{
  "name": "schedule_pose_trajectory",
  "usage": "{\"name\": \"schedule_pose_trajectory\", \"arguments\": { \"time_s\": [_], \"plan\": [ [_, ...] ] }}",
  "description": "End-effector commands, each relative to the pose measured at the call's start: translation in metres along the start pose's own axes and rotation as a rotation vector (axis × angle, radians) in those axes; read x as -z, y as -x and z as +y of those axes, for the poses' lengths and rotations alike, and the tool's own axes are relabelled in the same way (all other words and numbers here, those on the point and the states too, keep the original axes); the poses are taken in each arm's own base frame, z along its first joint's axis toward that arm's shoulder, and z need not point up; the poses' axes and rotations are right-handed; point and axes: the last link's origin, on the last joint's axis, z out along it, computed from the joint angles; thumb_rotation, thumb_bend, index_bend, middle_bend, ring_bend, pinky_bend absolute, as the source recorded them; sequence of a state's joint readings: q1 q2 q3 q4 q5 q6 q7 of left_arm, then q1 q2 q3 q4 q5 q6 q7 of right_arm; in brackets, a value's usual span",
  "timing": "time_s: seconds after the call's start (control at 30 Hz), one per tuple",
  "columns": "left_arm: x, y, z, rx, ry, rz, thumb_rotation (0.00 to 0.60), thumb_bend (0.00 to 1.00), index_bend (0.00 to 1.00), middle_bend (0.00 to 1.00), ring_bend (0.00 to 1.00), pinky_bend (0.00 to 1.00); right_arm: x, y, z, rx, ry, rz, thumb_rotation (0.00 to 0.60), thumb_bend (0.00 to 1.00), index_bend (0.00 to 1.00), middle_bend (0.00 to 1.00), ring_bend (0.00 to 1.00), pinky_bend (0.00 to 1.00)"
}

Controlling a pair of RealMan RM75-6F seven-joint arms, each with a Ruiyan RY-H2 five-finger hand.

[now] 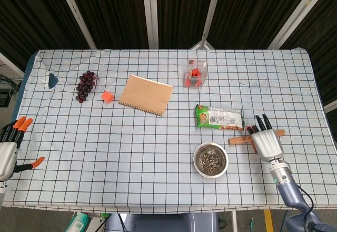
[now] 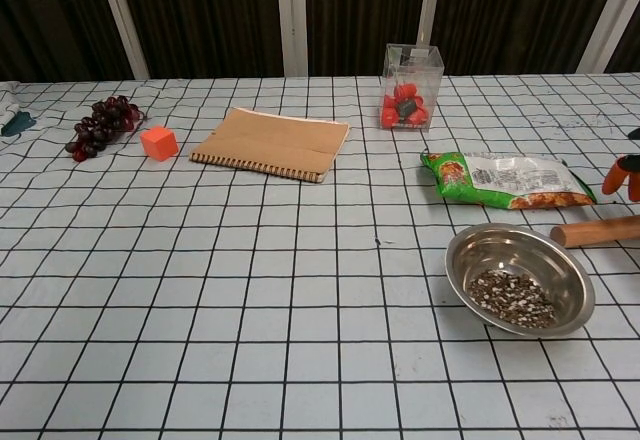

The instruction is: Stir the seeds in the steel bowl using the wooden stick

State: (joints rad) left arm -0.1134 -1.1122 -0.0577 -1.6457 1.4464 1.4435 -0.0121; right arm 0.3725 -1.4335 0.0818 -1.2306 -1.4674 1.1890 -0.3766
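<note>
The steel bowl (image 1: pixel 197 153) (image 2: pixel 500 250) sits near the table's front right with dark seeds (image 1: pixel 211 161) (image 2: pixel 512 295) in its bottom. Just right of it the wooden stick (image 1: pixel 238 139) (image 2: pixel 595 232) lies on the cloth, tilted slightly, its left end close to the bowl. My right hand (image 1: pixel 266 143) hovers over the stick's right half, fingers only half open; in the chest view only its orange fingertips (image 2: pixel 622 175) show, raised above the stick. My left hand (image 1: pixel 8 150) stays at the front left edge, fingers spread, holding nothing.
A green snack bag (image 1: pixel 219 117) (image 2: pixel 505 180) lies just behind the bowl and stick. Further back are a clear box of red pieces (image 1: pixel 195 75), a brown notebook (image 1: pixel 146 95), an orange cube (image 1: pixel 107 96) and grapes (image 1: pixel 87 84).
</note>
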Motion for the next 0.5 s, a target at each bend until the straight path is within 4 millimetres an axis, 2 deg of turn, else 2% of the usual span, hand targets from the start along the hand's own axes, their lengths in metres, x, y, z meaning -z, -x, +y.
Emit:
{"name": "schedule_pose_trajectory", "arguments": {
  "time_s": [0.03,0.17,0.27,0.33,0.4,0.5],
  "plan": [
    [0.0,0.0,0.0,0.0,0.0,0.001,0.6,0.08,0.0,0.0,0.0,0.0,0.006,-0.01,0.012,-0.006,0.035,0.036,0.6,0.56,0.27,0.36,0.05,0.0],
    [0.0,-0.001,-0.001,-0.001,0.001,0.002,0.6,0.08,0.0,0.0,0.0,0.0,0.023,-0.029,0.034,-0.049,0.089,0.091,0.6,0.56,0.2,0.3,0.01,0.0],
    [0.0,-0.001,0.0,-0.003,0.006,0.006,0.6,0.08,0.0,0.0,0.0,0.0,0.04,-0.049,0.05,-0.111,0.131,0.14,0.6,0.54,0.11,0.25,0.0,0.0],
    [0.001,-0.001,0.0,-0.009,0.009,0.009,0.6,0.08,0.0,0.0,0.0,0.0,0.052,-0.067,0.057,-0.157,0.154,0.184,0.6,0.46,0.03,0.2,0.0,0.0],
    [0.002,-0.001,0.0,-0.014,0.009,0.011,0.6,0.08,0.0,0.0,0.0,0.0,0.068,-0.081,0.064,-0.188,0.173,0.226,0.6,0.38,0.0,0.15,0.0,0.0],
    [0.003,-0.001,-0.001,-0.025,0.005,0.016,0.6,0.08,0.0,0.0,0.0,0.0,0.094,-0.091,0.071,-0.223,0.2,0.251,0.6,0.31,0.0,0.05,0.0,0.0]
  ]
}}
